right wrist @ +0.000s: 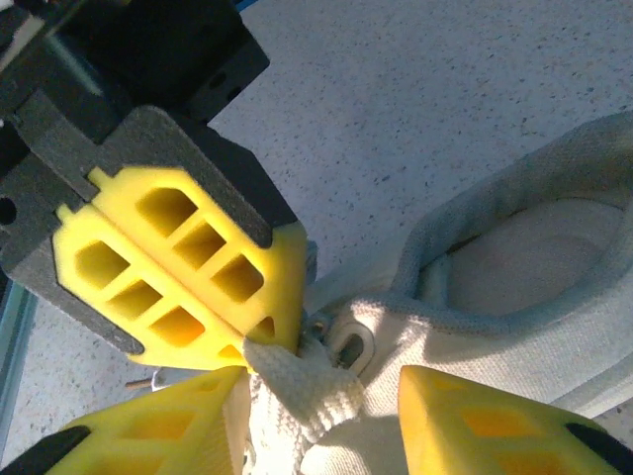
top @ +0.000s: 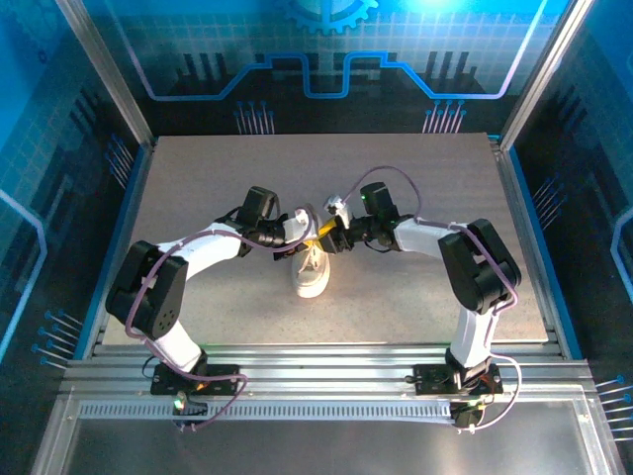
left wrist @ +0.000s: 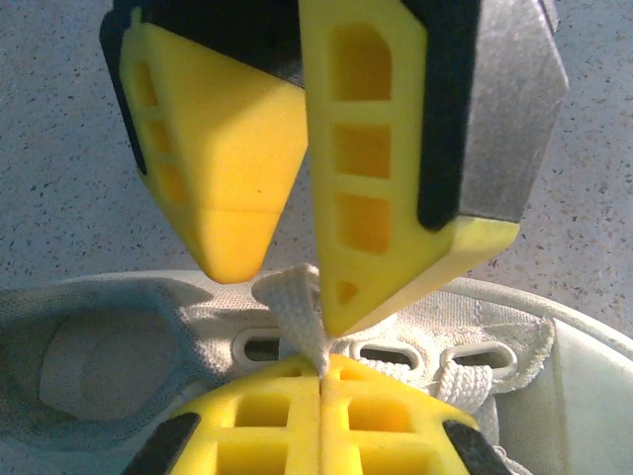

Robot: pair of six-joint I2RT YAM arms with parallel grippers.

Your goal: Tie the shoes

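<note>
1. Step in hand, as I judge it: handing the lace (left wrist: 297,302) from one tool to the other.
2. Left tool (left wrist: 321,376) is clamped on the lace; right tool (right wrist: 321,386) stands parted astride it.
3. Next, the right must close before the left releases.
4. The shoe (top: 312,277) lies mid-table (top: 415,188), with both tools at its 12 o'clock end.
</note>
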